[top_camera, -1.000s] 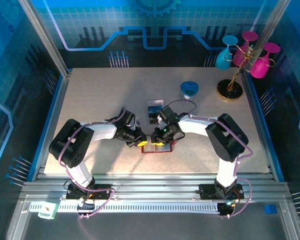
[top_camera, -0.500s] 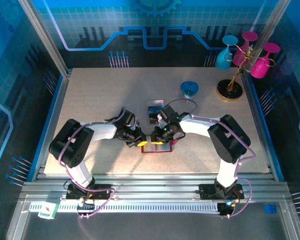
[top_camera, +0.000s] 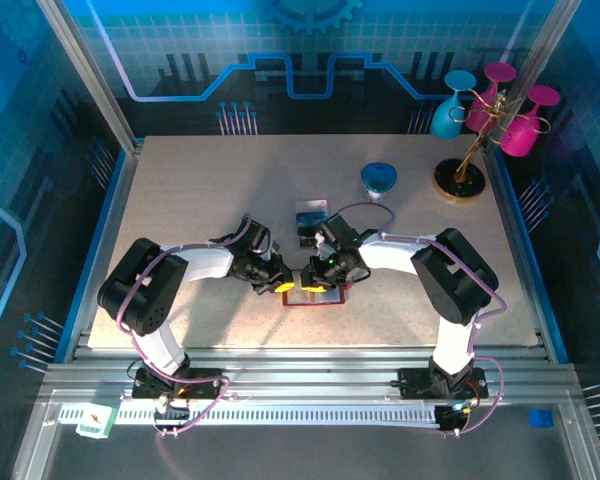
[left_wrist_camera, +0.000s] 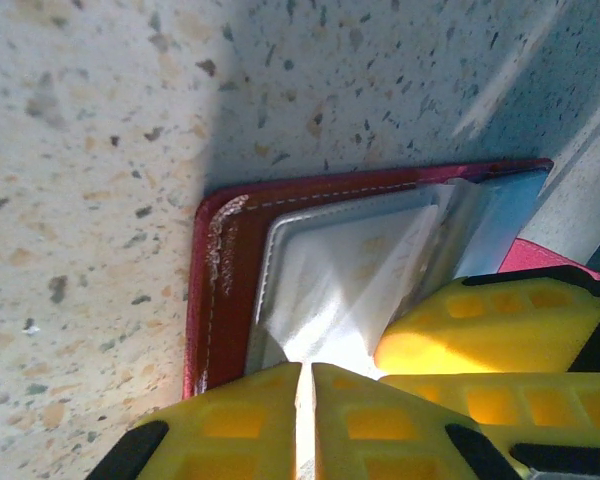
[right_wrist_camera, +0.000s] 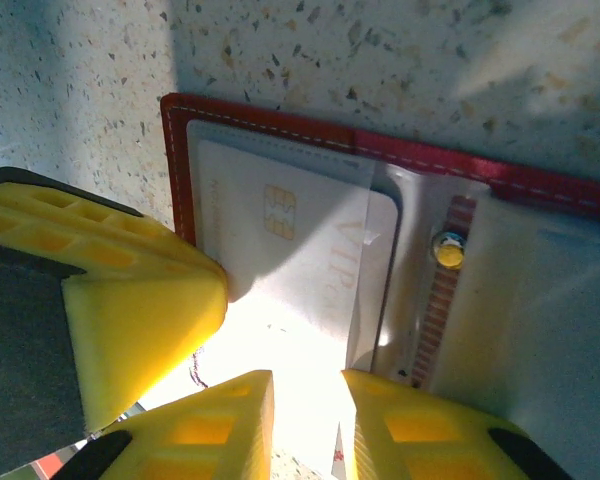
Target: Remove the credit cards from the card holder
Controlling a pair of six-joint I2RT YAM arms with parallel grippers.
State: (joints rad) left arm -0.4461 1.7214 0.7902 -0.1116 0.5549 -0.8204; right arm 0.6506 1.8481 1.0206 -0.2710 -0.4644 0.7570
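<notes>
While my left gripper (left_wrist_camera: 305, 420) pins the clear pocket film with jaws slightly open and my right gripper (right_wrist_camera: 305, 425) nips the pale chipped plastic card (right_wrist_camera: 290, 250) half-out, the flat red folding wallet (right_wrist_camera: 280, 122) lies open on the speckled table (top_camera: 200, 190), another card (top_camera: 309, 214) already out just beyond.

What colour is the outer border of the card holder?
Red, with pale stitching along the edge of the card holder; the right wrist view shows it best.

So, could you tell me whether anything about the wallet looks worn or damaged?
Yes: the red wallet has pale scuffing along its stitched edge near the rounded corner, seen from the left wrist. Otherwise nothing stands out.
</notes>
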